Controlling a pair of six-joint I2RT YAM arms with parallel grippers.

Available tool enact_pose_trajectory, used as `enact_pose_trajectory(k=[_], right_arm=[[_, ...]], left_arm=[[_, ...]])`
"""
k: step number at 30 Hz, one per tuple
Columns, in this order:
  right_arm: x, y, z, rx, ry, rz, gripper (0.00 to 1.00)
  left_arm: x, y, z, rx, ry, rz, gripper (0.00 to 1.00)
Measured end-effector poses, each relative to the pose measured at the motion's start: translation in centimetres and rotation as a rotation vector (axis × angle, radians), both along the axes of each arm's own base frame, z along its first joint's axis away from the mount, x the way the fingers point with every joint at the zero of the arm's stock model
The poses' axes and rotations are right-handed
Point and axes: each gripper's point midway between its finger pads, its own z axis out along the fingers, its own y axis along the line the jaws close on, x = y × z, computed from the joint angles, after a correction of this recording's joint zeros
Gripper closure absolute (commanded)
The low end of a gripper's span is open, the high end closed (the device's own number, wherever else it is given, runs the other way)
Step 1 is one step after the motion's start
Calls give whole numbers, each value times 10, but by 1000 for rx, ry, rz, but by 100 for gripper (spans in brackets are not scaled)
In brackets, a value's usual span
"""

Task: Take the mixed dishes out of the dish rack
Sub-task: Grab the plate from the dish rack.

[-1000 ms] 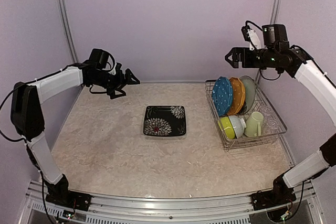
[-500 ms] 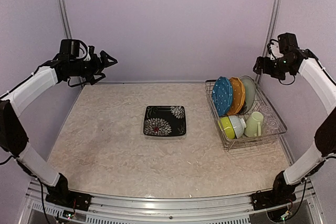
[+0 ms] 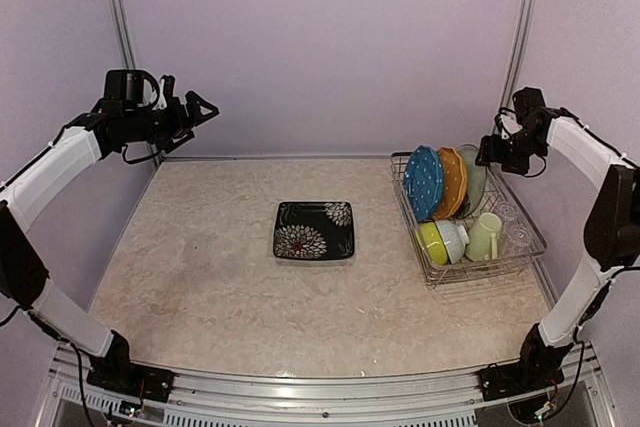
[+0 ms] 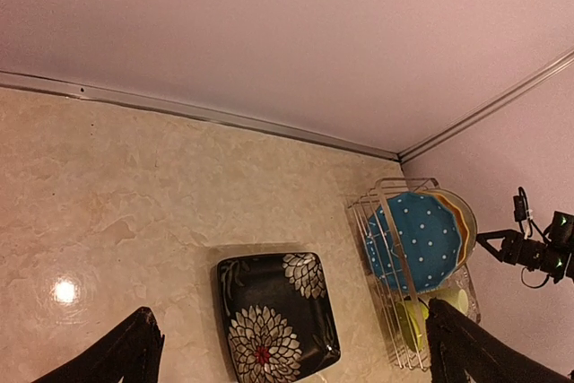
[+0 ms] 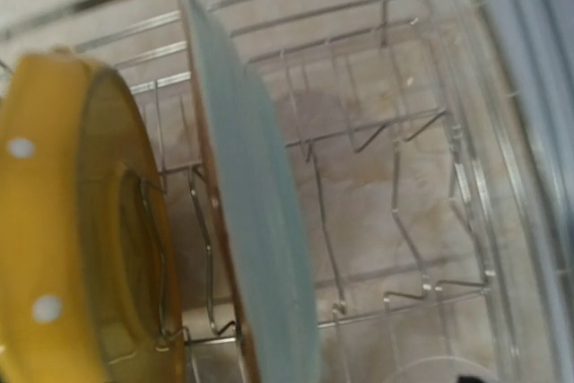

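Note:
The silver wire dish rack [image 3: 404, 199] stands at the right. In it stand the blue white-dotted plate [image 3: 423, 183], the orange plate [image 3: 452, 183] and the pale green plate [image 3: 475, 173]. In front of them are the lime bowl [image 3: 430, 241], white bowl [image 3: 453, 239], pale green mug [image 3: 485, 237] and clear glasses [image 3: 512, 224]. The black square plate [image 3: 313, 230] lies flat mid-table. My right gripper [image 3: 489, 153] hovers just above the pale green plate [image 5: 260, 248]; its fingers do not show. My left gripper [image 3: 196, 111] is open and empty, high at the far left, apart from the black plate [image 4: 273, 320].
The purple back wall and side walls close in the table. A metal upright [image 3: 518, 37] runs behind the right arm. In the right wrist view the rack's prongs [image 5: 399, 177], the pale green plate and the orange plate fill the frame.
My right gripper has swung right and come down to the rack's back end, close over the pale green plate. My left arm pulled back to the far left and now holds nearly still.

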Motion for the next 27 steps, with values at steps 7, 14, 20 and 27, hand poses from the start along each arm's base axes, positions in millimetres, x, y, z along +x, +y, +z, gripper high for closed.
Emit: enact_pose_trajectory(k=[7,14,20,27], right_arm=[[13,8,-32,26,48,48,46],[21,11,-47,32,59,78,63],[23,11,-52,26,60,89,74],[23,7,-54,4,54,80,89]], left_arm=[[-2,1,-4,56,-13,-21,1],[-4,3,-8,84,-13,-28,1],[-4,3,-9,92,-11,-30,1],[1,2,-9,99,-9,-36,1]])
